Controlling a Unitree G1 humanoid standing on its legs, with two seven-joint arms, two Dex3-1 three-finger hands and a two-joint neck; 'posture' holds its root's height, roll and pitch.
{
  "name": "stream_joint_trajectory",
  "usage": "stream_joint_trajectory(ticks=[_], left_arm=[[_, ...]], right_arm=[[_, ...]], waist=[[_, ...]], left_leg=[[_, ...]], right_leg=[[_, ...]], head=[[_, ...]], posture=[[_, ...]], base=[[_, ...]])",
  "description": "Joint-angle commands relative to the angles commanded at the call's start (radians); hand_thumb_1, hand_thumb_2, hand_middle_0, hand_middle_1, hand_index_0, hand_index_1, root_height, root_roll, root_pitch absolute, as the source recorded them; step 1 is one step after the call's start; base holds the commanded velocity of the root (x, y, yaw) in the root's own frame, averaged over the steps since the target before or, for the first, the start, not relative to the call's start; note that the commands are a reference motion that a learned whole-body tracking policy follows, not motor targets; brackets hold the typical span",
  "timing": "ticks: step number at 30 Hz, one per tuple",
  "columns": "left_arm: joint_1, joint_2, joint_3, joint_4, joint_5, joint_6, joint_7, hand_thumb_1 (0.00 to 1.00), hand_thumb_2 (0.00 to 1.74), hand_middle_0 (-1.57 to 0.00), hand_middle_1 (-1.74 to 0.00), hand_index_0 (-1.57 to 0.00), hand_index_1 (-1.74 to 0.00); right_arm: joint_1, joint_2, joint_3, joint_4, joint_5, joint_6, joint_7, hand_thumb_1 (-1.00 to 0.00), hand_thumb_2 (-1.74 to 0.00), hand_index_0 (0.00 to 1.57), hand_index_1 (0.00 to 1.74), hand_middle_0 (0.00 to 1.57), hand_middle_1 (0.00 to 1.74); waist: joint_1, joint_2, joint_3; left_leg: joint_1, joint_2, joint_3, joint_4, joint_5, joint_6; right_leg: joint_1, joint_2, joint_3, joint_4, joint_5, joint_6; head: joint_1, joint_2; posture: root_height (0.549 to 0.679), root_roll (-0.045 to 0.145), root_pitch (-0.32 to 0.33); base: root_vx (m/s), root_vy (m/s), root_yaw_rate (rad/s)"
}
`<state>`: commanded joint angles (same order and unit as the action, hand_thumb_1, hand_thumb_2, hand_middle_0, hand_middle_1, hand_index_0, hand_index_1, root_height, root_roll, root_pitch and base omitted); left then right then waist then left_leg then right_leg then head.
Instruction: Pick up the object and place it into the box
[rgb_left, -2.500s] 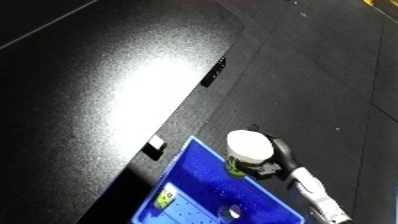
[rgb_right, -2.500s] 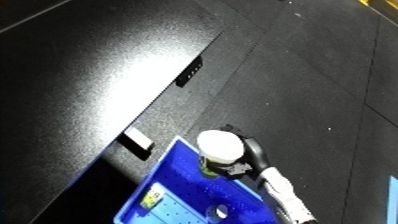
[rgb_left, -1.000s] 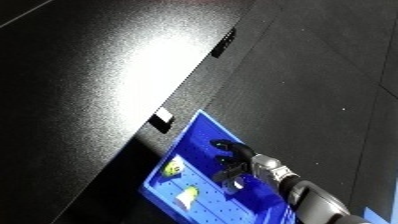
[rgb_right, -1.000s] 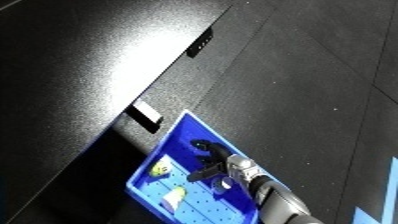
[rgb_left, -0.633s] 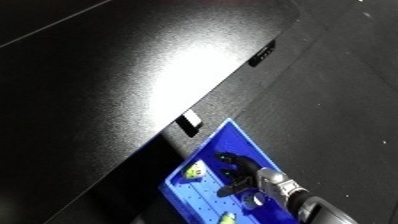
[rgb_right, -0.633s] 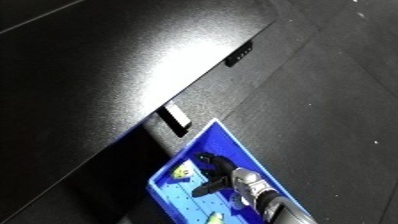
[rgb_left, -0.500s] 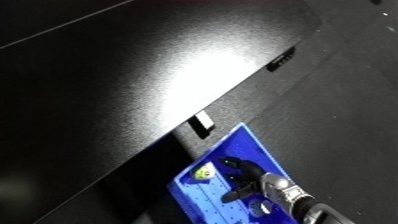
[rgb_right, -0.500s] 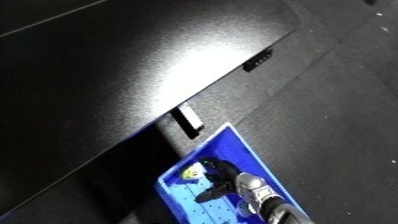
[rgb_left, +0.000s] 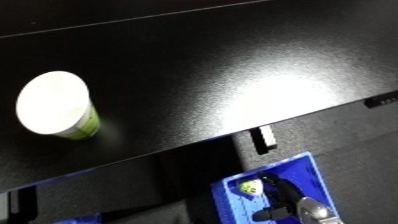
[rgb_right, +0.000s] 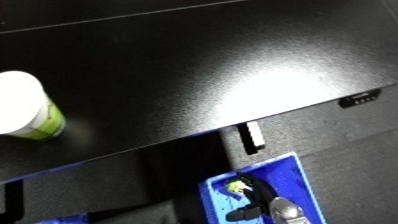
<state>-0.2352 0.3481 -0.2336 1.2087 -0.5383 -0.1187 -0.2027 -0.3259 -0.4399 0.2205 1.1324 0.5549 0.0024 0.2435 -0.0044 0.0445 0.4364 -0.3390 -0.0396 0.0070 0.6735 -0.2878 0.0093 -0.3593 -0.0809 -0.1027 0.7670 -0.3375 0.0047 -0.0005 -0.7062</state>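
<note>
at the far left we see a white cup with a green band (rgb_left: 55, 111) standing on the black worktop (rgb_left: 222, 60); in the left eye view it shows whole, while the right eye view cuts it off at the picture's left edge. to its right the worktop is lit by a broad patch of glare. past the worktop's front edge a small white-and-black block shows from under it against the dark floor, and the right eye view also shows a small dark block (rgb_right: 363, 98) further right, sticking out from under that edge, which sits at the very edge of the left eye view. low and to the right lies the blue bin (rgb_left: 306, 170), cut off by the lower edge in both views. inside it, near its left wall, lies a small yellow-green object (rgb_left: 250, 187), too small for us to make out. just beside it our right hand (rgb_left: 277, 202) reaches into the bin, its silver forearm cut off below. the fingers are a dark shape against the blue and we cannot tell how they are set, or whether they touch anything. our left hand shows in neither view.
</note>
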Motion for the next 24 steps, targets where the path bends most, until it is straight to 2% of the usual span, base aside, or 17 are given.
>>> stream_joint_trajectory(ticks=[7,10,13,18,24], left_arm=[[-0.028,0.03,0.005,0.001,-0.03,0.022,-0.028,0.0,0.0,0.0,0.0,0.0,0.0],[-0.034,0.035,0.014,0.003,-0.052,0.056,-0.071,0.0,0.0,0.0,0.0,0.0,0.0],[-0.031,0.038,0.019,-0.003,-0.076,0.089,-0.149,0.0,0.0,0.0,0.0,0.0,0.0],[-0.028,0.058,0.026,-0.029,-0.108,0.064,-0.145,0.0,0.0,0.0,0.0,0.0,0.0],[-0.03,0.058,0.043,-0.018,-0.112,0.004,-0.14,0.0,0.0,0.0,0.0,0.0,0.0]], right_arm=[[0.001,0.029,0.021,0.004,-0.014,-0.002,-0.029,0.0,0.0,0.0,0.0,0.0,0.0],[0.007,0.04,0.034,0.007,-0.023,-0.008,-0.032,0.0,0.0,0.0,0.0,0.0,0.0],[0.013,0.046,0.043,-0.001,-0.016,-0.004,-0.033,0.0,0.0,0.0,0.0,0.0,0.0],[0.017,0.05,0.054,-0.019,0.01,0.004,-0.043,0.0,0.0,0.0,0.0,0.0,0.0],[0.023,0.064,0.056,0.022,0.003,-0.021,-0.035,0.0,0.0,0.0,0.0,0.0,0.0]], waist=[[0.021,-0.001,0.007],[0.028,-0.003,0.008],[0.033,-0.006,0.013],[0.041,-0.012,0.024],[0.053,-0.017,0.033]], left_leg=[[0.014,0.006,-0.016,-0.04,0.035,-0.0053],[0.015,0.01,-0.022,-0.045,0.042,-0.0077],[0.01,0.01,-0.026,-0.031,0.039,-0.007],[-0.004,0.01,-0.034,-0.008,0.031,-0.003],[0.001,0.014,-0.037,-0.004,0.027,0.0005]], right_leg=[[0.007,-0.0202,-0.025,0.007,0.001,0.0132],[0.012,-0.0287,-0.036,0.01,0.0,0.017],[0.013,-0.0355,-0.042,0.015,-0.001,0.0178],[0.014,-0.0373,-0.049,0.019,-0.003,0.0176],[0.026,-0.0492,-0.064,0.029,-0.012,0.0203]], head=[[-0.176,-0.004],[-0.247,0.006],[-0.322,-0.028],[-0.405,-0.164],[-0.453,-0.193]], posture=[[0.638,0.05,-0.054],[0.638,0.05,-0.058],[0.637,0.051,-0.062],[0.637,0.051,-0.064],[0.636,0.048,-0.074]], base=[[0.014,-0.03,0.192],[0.019,-0.012,0.146],[0.012,-0.003,0.11],[-0.009,0.004,0.032],[0.018,0.001,0.044]])
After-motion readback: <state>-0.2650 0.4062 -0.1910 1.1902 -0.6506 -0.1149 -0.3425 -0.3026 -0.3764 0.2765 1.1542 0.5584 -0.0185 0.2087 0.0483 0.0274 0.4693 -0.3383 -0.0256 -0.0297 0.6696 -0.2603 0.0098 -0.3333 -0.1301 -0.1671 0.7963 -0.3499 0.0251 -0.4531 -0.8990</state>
